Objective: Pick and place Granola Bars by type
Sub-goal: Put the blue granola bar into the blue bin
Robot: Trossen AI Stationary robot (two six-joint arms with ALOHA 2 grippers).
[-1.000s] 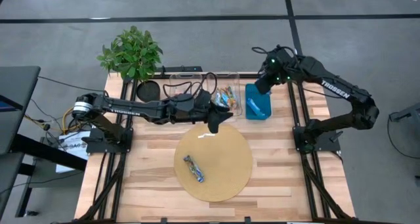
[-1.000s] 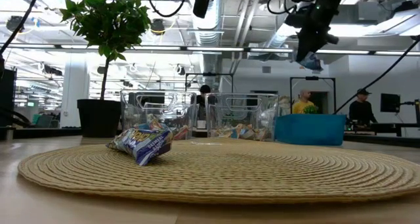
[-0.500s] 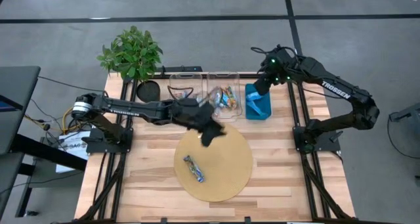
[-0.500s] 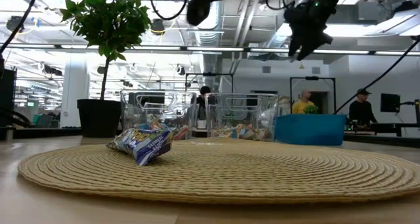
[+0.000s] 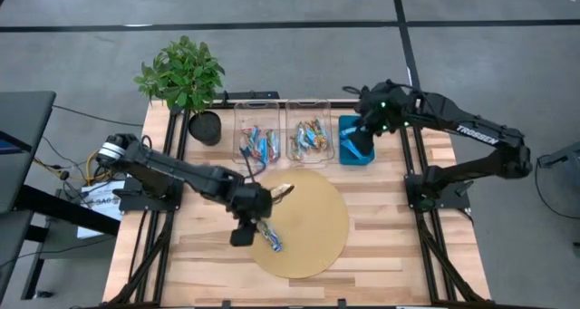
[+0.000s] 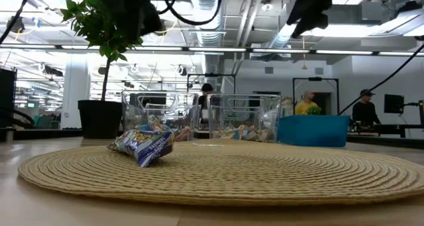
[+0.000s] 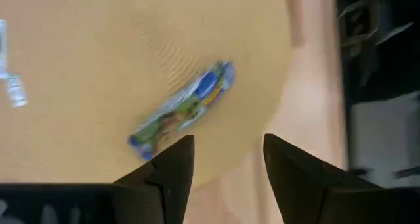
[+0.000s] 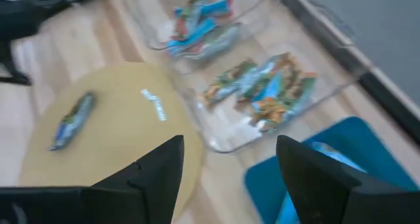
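Note:
One blue granola bar (image 5: 268, 235) lies flat on the round woven mat (image 5: 308, 209), also seen in the low view (image 6: 142, 145). My left gripper (image 7: 226, 159) hovers part open well above the mat's left part (image 5: 245, 229), the bar (image 7: 184, 109) just ahead of its fingertips. My right gripper (image 8: 230, 165) is open above the teal tray (image 5: 344, 128). The tray (image 8: 357, 135) holds blue bars (image 8: 328, 152). Two clear bins hold more bars: blue ones (image 5: 256, 144) in the left bin, orange and mixed ones (image 5: 310, 135) in the right bin.
A potted plant (image 5: 181, 73) stands at the table's far left corner. The two clear bins (image 6: 159, 116) (image 6: 242, 116) and the teal tray (image 6: 313, 130) line the far edge behind the mat. Bare wood lies near and right of the mat (image 5: 390, 246). People show in the room beyond.
My left gripper has swung from above the mat's far edge toward the table's near left and come lower, still well above the mat. The blue bar that hung from my right gripper no longer shows there; that gripper has shifted slightly toward the near edge over the teal tray.

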